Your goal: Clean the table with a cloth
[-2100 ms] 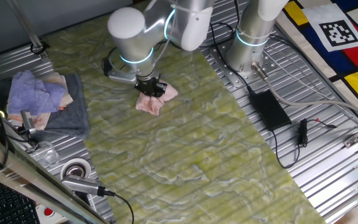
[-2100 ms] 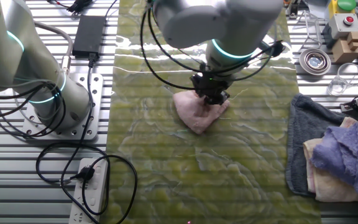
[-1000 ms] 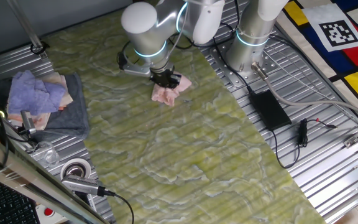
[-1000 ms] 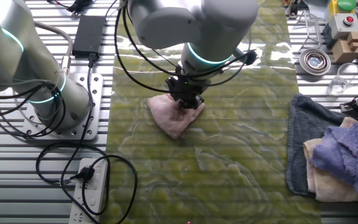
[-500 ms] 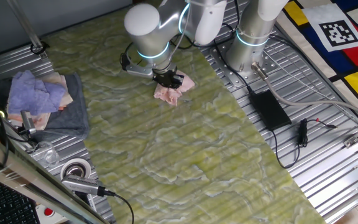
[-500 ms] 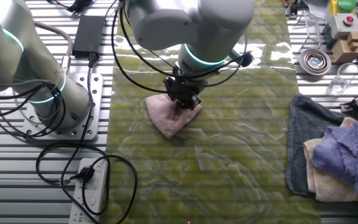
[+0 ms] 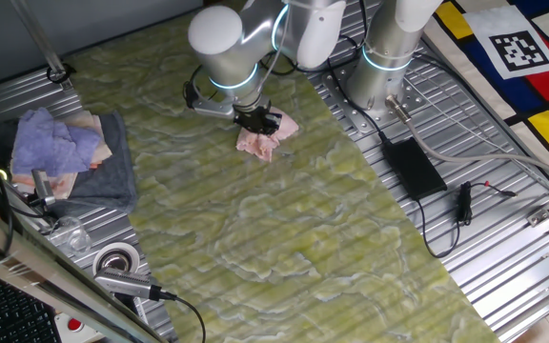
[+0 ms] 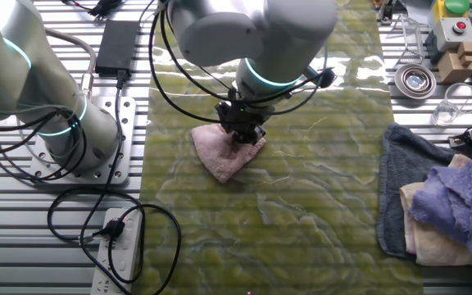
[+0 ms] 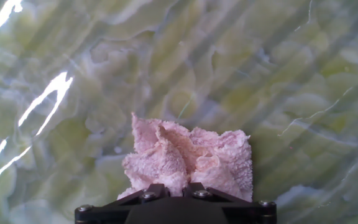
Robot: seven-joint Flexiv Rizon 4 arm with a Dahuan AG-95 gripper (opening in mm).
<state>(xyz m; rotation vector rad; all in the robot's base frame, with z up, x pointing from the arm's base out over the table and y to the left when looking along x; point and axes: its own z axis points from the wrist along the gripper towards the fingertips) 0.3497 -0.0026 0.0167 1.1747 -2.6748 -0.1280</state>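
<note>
The pale pink cloth [image 7: 263,141] [image 8: 222,151] [image 9: 191,157] lies bunched on the yellow-green marbled table [image 7: 284,238] [image 8: 301,221] [image 9: 260,68], toward its far end near the arm's base. My gripper [image 7: 256,121] [image 8: 242,131] [image 9: 171,186] presses down on the cloth from above, shut on a pinched fold of it. In the hand view the two dark fingers close together at the bottom edge with pink fabric gathered between them.
A lavender-purple cloth [image 7: 55,141] [image 8: 453,201] sits on a dark grey towel [image 7: 108,176] [image 8: 400,176] beside the table. The arm's base [image 7: 384,67] [image 8: 64,131], a power brick [image 7: 413,167] and cables lie on the ribbed metal panels. Small tools and a tape roll [image 7: 114,259] stand near the towel.
Over the last two seconds the gripper dragged the cloth across the table toward the arm's base. In the last half second it barely moved.
</note>
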